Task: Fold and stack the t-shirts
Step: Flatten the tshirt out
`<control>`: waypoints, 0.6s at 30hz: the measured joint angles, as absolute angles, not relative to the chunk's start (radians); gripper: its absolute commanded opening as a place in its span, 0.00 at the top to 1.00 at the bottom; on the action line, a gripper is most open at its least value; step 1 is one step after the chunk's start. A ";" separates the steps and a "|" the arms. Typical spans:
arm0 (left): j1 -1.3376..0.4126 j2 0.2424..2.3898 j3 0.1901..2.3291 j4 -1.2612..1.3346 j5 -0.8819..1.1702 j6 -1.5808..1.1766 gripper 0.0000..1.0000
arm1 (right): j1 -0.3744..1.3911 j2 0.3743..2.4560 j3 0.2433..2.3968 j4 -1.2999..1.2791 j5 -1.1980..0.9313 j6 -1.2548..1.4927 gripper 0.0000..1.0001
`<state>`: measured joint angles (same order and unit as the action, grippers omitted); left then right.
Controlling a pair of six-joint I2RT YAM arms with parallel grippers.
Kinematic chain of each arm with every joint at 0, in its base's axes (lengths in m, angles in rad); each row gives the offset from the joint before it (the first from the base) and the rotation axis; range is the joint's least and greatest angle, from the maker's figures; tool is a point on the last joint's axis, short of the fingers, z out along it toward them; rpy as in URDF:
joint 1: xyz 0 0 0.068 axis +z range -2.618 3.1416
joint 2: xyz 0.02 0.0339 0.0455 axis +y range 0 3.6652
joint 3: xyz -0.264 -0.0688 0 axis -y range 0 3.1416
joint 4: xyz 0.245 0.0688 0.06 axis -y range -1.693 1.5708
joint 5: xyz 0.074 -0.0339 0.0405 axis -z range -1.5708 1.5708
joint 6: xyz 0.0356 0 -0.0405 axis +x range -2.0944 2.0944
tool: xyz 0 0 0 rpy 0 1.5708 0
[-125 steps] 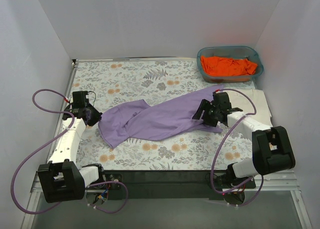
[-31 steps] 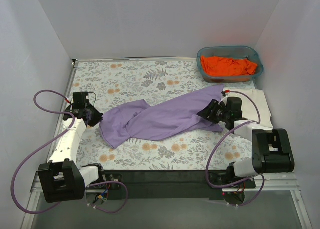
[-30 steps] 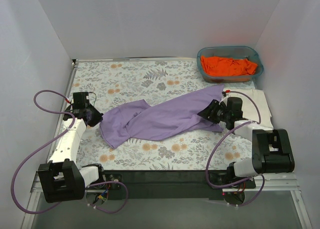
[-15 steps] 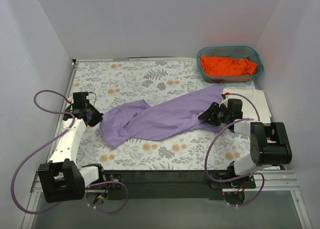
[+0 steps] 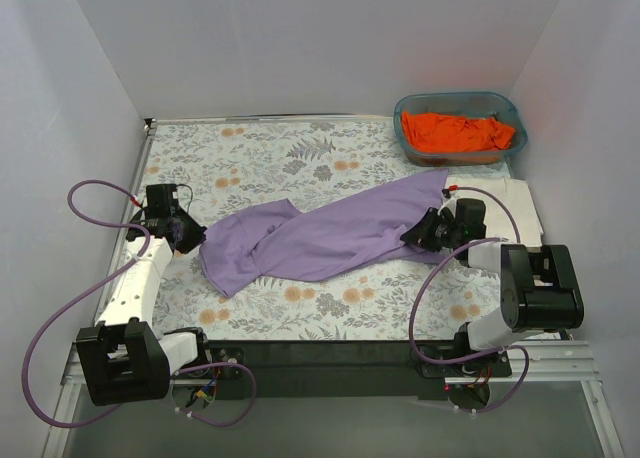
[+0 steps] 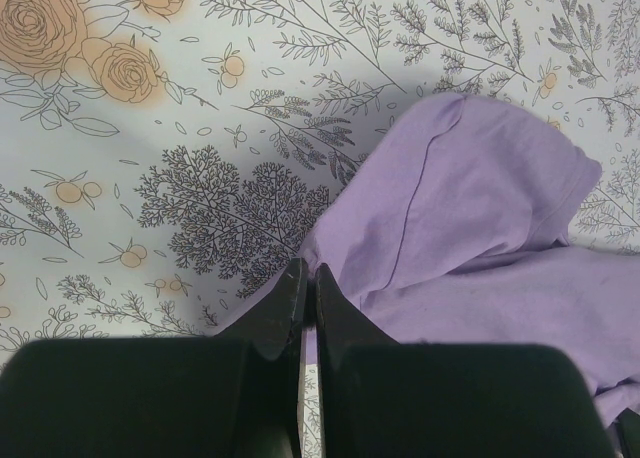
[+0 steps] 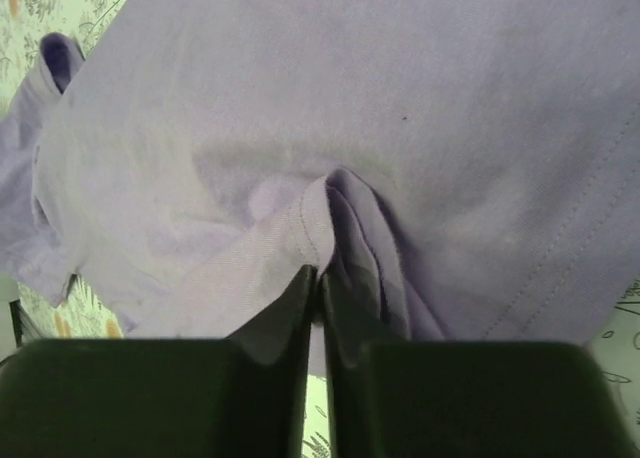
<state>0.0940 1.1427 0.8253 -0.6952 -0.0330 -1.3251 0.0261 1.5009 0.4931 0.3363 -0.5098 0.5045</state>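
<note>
Surface: table covered edge to edge w/ floral tablecloth (image 5: 300,158), grey leaf print w/ orange blooms, lying flat. Dark strip along the table's near edge, bottom of top view. Room: plain white walls (image 5: 300,38) on three sides, upper half of frame.

Count:
- Arms: 2, bases bottom left and bottom right, each w/ one purple cable (image 5: 60,308) looping off it.
- T-shirts: 3.
- Basket: 1.

Items:
1. Lavender t-shirt (image 5: 320,236): centre of frame, unfolded, stretched in a twisted band from mid-left up toward mid-right, lying on the cloth.
2. Orange t-shirt (image 5: 455,131): crumpled inside teal plastic basket (image 5: 400,113), upper right corner.
3. Cream-white t-shirt (image 5: 520,203): right edge of frame, just below the basket, flat; partly hidden by right arm.

Tools:
- Left gripper (image 6: 303,278): at the lavender shirt's left end. Fingers pressed together; thin strip of lavender shows between them in wrist view, so pinching the shirt's edge.
- Right gripper (image 7: 318,278): at the shirt's right end. Fingers closed narrow on a raised fold w/ stitched hem; cloth bunches up at the tips.
</note>
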 measured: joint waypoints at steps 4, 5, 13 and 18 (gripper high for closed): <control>0.094 1.143 0.826 -0.696 -0.033 -1.325 1.00 | 0.027 1.467 0.502 0.278 -0.527 0.494 0.99; 0.094 1.143 0.826 -0.696 -0.034 -1.325 1.00 | 0.027 1.446 0.510 0.248 -0.526 0.490 0.99; 0.094 1.142 0.849 -0.711 -0.052 -1.325 1.00 | 0.026 1.259 0.704 -0.274 -0.358 0.388 0.99; 0.094 1.127 0.844 -0.723 -0.051 -1.325 1.00 | 0.026 1.198 0.701 -0.686 -0.191 0.319 0.94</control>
